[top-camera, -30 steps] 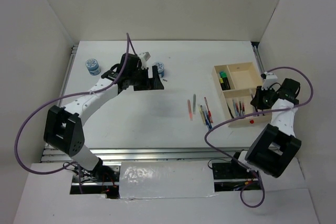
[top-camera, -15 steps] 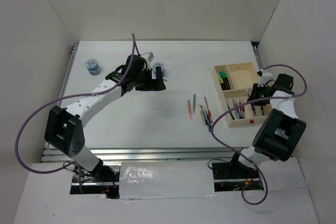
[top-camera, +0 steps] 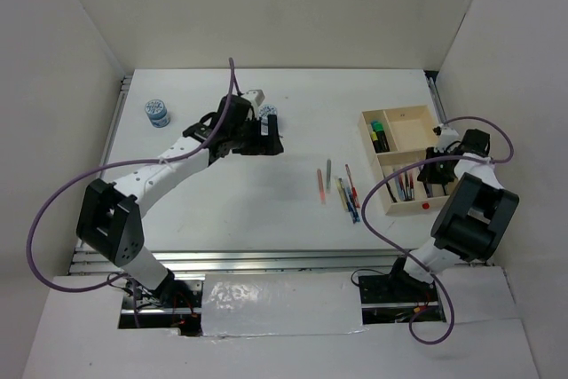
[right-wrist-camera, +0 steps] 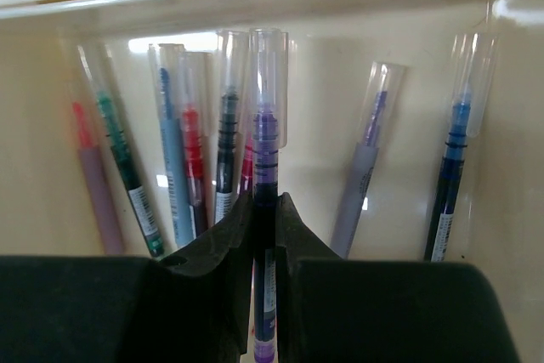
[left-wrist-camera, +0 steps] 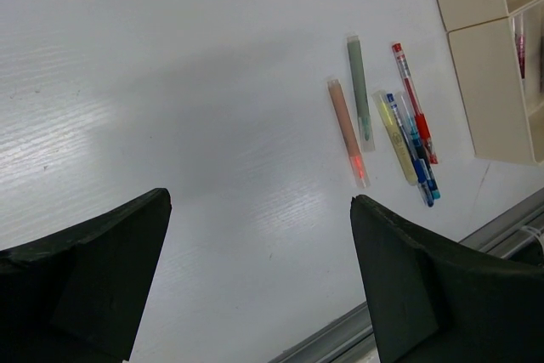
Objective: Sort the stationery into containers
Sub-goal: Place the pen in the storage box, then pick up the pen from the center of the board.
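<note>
a: what has the right tool point(right-wrist-camera: 265, 210) got?
b: it's clenched on a purple pen point(right-wrist-camera: 264, 146), pinched low on the barrel with the clear cap end leading away from the wrist.
a: and where is that relative to the tray point(top-camera: 366, 135)?
b: right over the pen compartment point(right-wrist-camera: 319, 121), the section at the tray's near end. the pen's long axis runs the same way as the filed pens point(right-wrist-camera: 170, 159) lying there, caps toward the dividing wall. it lines up with the middle of that row.
a: so the coming move hinges on that?
b: i'd say so. the slot lies straight under and ahead of the pen, already parallel, so it looks like a matter of lowering and letting go, no turning needed. whether the tip touches the floor of the compartment i can't tell.
a: the left tool point(left-wrist-camera: 255, 269)?
b: released, jaws wide with nothing between them. from overhead it sits just beside a blue-white pot point(top-camera: 269, 113); touching or not, i can't say. a second pot point(top-camera: 158, 112) stands well apart near the far left corner.
a: anything else unsorted?
b: a cluster of loose pens point(left-wrist-camera: 395, 138) on the surface point(left-wrist-camera: 212, 125), between the arms, nearer the tray, lying roughly parallel. the right arm is the closer one for those.
</note>
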You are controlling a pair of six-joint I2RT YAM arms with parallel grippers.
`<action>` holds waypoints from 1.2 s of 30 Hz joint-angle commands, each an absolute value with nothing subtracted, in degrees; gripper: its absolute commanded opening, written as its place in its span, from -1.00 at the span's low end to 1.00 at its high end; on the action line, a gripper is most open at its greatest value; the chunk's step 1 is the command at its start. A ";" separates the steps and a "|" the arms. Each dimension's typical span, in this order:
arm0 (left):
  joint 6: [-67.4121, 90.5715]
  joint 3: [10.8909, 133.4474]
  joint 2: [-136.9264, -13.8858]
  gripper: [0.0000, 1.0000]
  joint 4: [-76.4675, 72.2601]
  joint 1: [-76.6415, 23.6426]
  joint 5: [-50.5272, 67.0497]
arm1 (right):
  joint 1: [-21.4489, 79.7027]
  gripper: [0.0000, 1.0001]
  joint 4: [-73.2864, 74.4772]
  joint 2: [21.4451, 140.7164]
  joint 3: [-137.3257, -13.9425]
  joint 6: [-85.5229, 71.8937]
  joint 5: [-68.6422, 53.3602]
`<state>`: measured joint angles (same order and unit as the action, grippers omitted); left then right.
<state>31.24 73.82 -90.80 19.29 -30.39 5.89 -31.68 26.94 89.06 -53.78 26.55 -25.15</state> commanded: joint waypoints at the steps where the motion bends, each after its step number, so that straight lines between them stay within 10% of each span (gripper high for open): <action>1: 29.10 74.00 -91.67 0.99 18.10 -32.78 0.80 | -31.29 -0.72 23.91 90.70 -55.98 24.53 -22.94; 13: 28.74 76.46 -97.72 0.84 19.60 -39.10 -7.20 | -30.15 -0.11 23.03 91.76 -57.30 21.36 -20.04; 36: 36.74 102.30 -125.32 0.23 28.04 -52.03 -23.38 | -28.39 -0.05 29.88 65.05 -56.16 21.80 -32.34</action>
<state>35.44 99.70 -123.50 28.10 -51.64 -20.18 -29.21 28.23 67.92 -56.53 20.97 -29.71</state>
